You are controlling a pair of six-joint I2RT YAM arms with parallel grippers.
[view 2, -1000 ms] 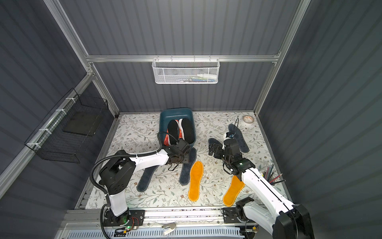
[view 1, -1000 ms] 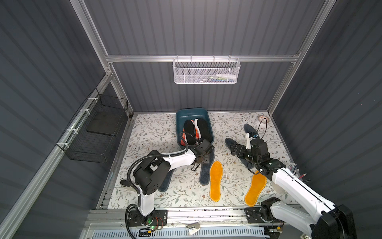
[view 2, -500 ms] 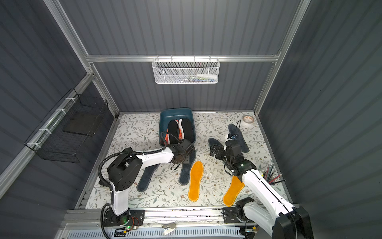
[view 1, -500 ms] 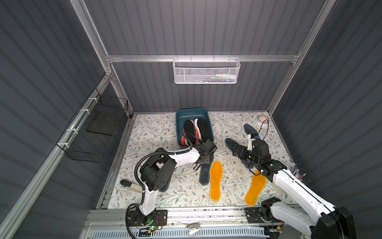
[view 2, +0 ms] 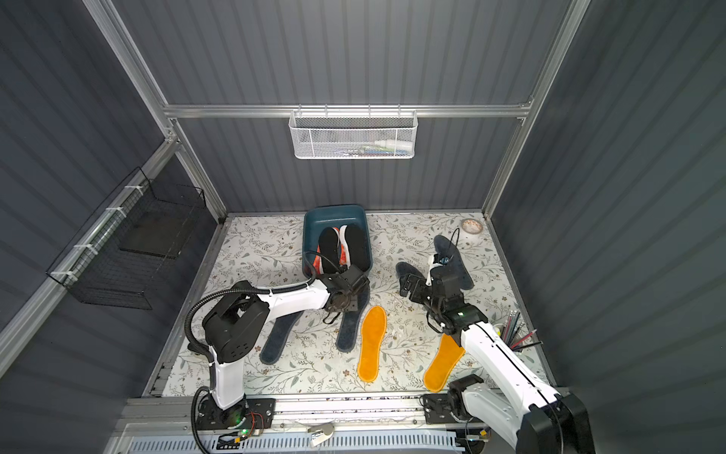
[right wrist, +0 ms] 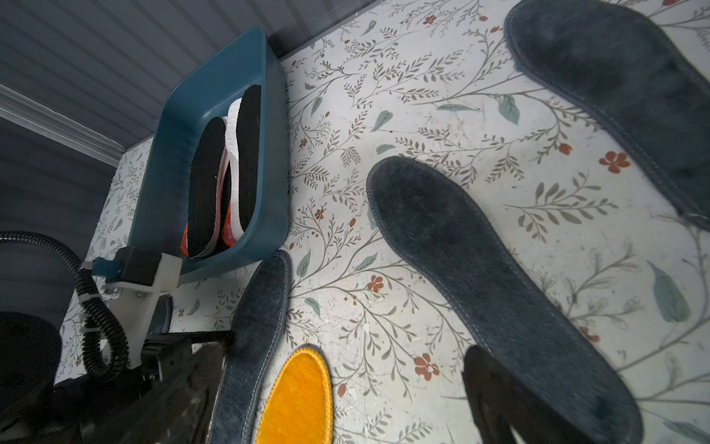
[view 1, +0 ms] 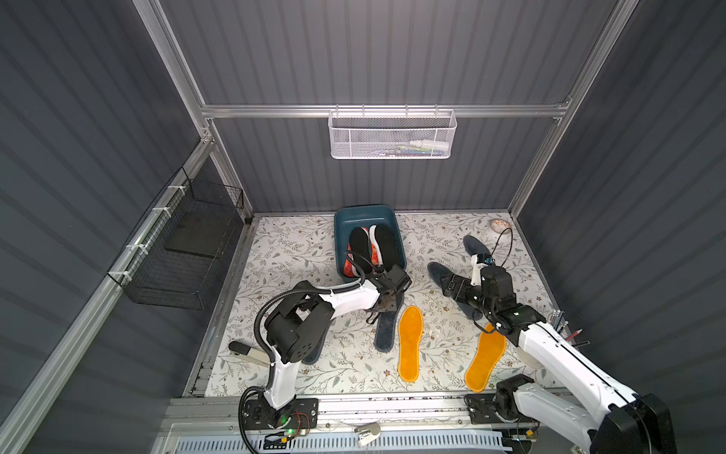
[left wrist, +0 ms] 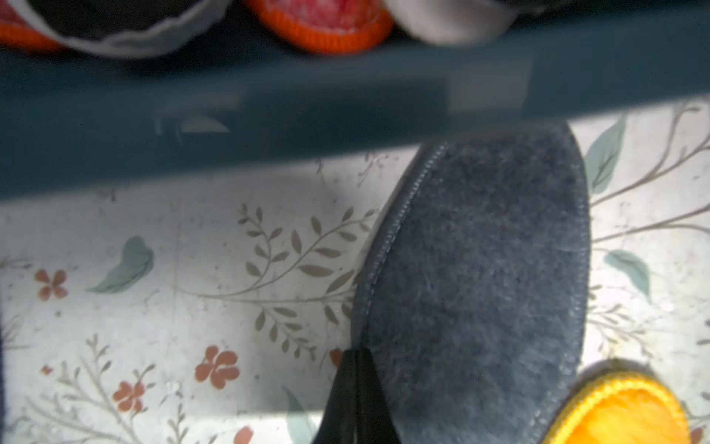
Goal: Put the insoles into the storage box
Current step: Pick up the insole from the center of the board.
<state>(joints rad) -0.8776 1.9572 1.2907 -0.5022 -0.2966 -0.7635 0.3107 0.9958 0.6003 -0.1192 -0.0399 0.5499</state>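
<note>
Presently, the left gripper (left wrist: 355, 359) is seen with its fingers (left wrist: 338, 403) pressed together on the stitched edge of a grey-blue insole (left wrist: 480, 269). That insole is laid on the floral worktop (left wrist: 153, 307), and one rounded end is set right against the near wall of the storage box (left wrist: 269, 115).

In both top views the storage box (view 1: 365, 210) is placed at the back middle of the worktop. Two black insoles (view 1: 359, 247) are held inside it, side by side, with white and red-orange ones partly covered beneath them.

The right gripper (view 1: 448, 286) is shown with its fingers (right wrist: 495, 392) spread wide and nothing gripped between them. It is positioned over a second grey-blue insole (view 1: 436, 271), though contact cannot be judged. A third grey-blue insole (view 1: 473, 245) is laid beyond it, toward the back right corner. Two orange-yellow insoles (view 1: 410, 342) are spread near the front edge, well apart from the box. A fourth grey-blue insole (view 2: 279, 334) is partly hidden under the left arm.
</note>
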